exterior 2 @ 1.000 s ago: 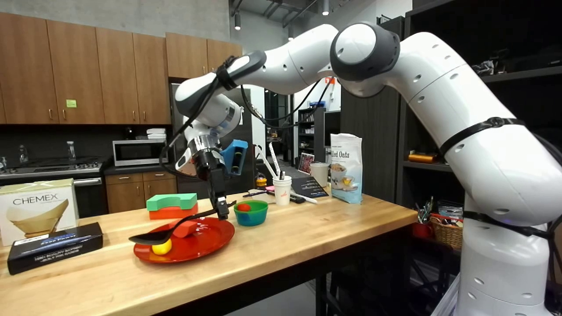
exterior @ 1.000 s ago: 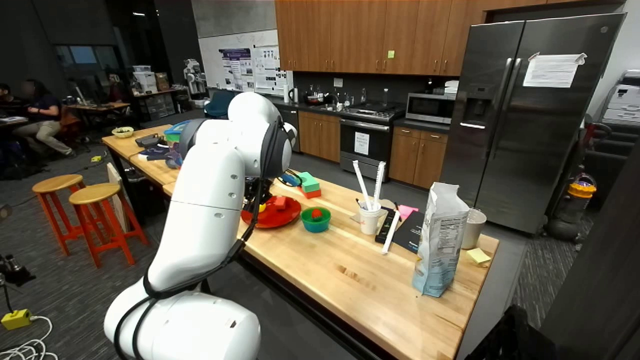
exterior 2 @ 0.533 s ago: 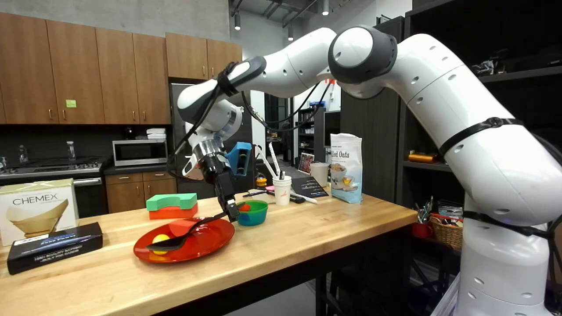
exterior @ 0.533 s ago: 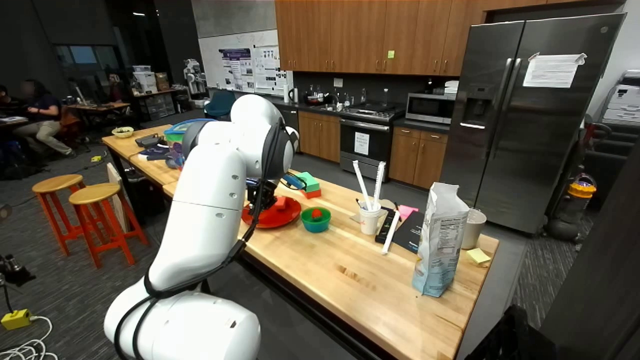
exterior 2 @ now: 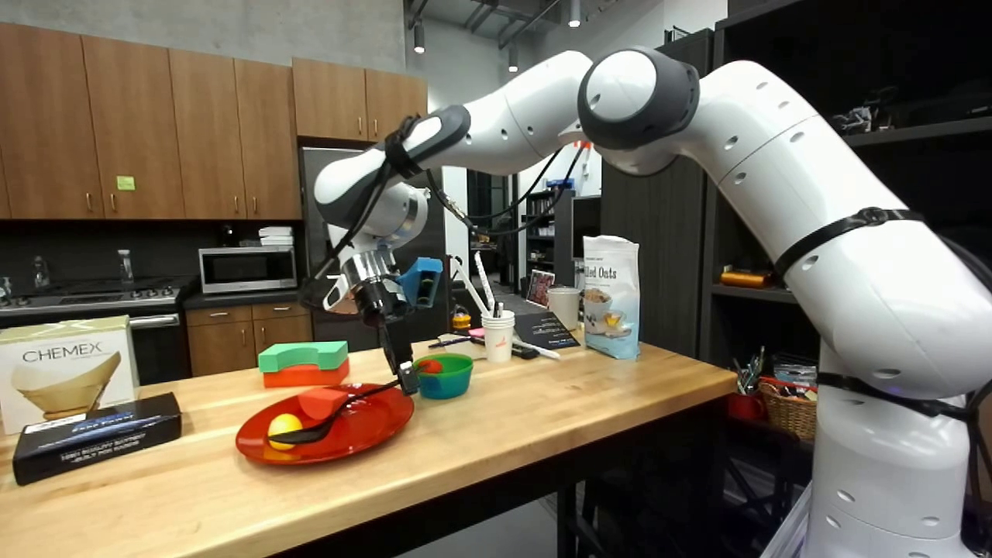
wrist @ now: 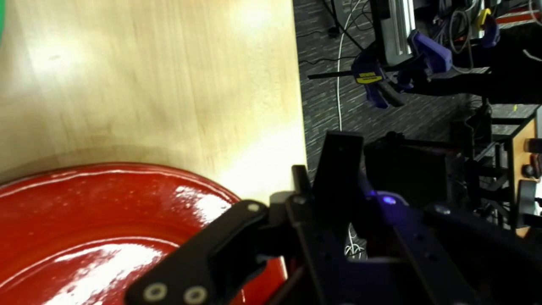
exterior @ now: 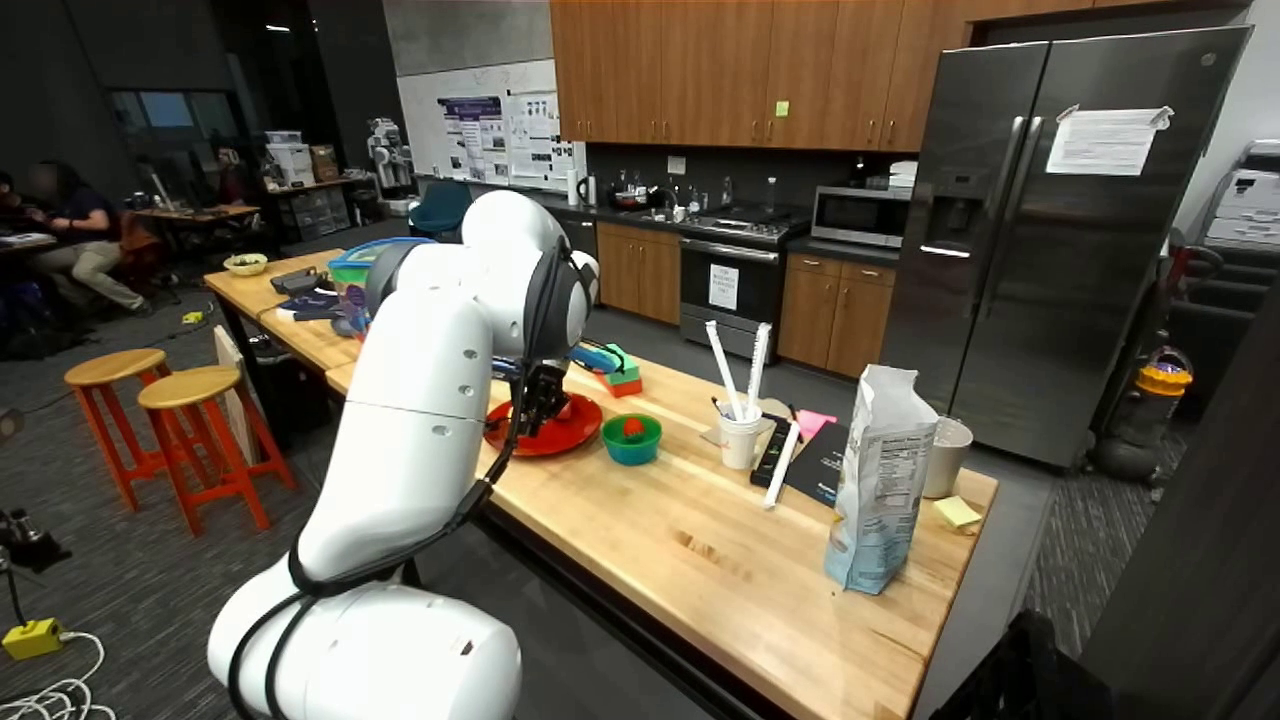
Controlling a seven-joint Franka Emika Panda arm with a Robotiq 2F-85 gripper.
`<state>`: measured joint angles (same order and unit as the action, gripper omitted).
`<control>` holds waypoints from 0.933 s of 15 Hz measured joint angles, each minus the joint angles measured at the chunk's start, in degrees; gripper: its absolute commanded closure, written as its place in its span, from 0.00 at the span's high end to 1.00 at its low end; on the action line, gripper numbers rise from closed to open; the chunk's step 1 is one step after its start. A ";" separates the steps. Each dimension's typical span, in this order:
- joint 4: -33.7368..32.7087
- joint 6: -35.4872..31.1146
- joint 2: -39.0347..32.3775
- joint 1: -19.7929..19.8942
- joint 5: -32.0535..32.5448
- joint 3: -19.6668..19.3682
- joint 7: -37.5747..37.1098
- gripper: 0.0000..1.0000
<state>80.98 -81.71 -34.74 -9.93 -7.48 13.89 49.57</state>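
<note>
Stretching through both exterior views, a long rectangular pale-wood table (exterior 2: 504, 422) lies beneath a white jointed robot arm (exterior 2: 535, 116). Taken as the clock's centre in an exterior view, a glossy red round plate (exterior 2: 380, 426) rests on the table. Toward 9 o'clock stands a white-and-tan cardboard Chemex box (exterior 2: 70, 372), with a flat black cardboard box (exterior 2: 97, 438) lying just beside it. Well apart, at 2 o'clock, a white-and-blue bag of oats (exterior 2: 612, 310) stands upright. The black 2-fingered gripper (exterior 2: 408, 377) hangs above the plate's 2 o'clock edge, closed tight on the handle of a long matte-black spoon (exterior 2: 314, 432); the spoon slants down toward 8 o'clock, its head low over the plate. Just past the rim at 12 o'clock, a notched green block (exterior 2: 306, 356) sits on a red rectangular block (exterior 2: 306, 377). Near the rim at 2 o'clock, a round green-and-teal bowl (exterior 2: 453, 378) holds a small red rounded piece (exterior: 633, 427). On the plate, a small red angular block (exterior 2: 322, 401) lies toward 12 o'clock and a yellow ball (exterior 2: 284, 422) toward 9 o'clock, just beside the spoon's head; whether they touch cannot be told.
</note>
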 measured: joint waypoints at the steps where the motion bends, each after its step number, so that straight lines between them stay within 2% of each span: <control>1: 0.04 -1.48 -0.12 0.00 0.21 0.00 0.00 0.06; 4: 0.21 -4.14 -0.67 0.01 0.39 0.00 0.00 0.06; 14: 1.67 -5.91 -1.98 0.34 0.34 -0.16 -1.29 0.06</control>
<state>82.64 -87.62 -36.72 -9.59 -7.14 13.73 48.28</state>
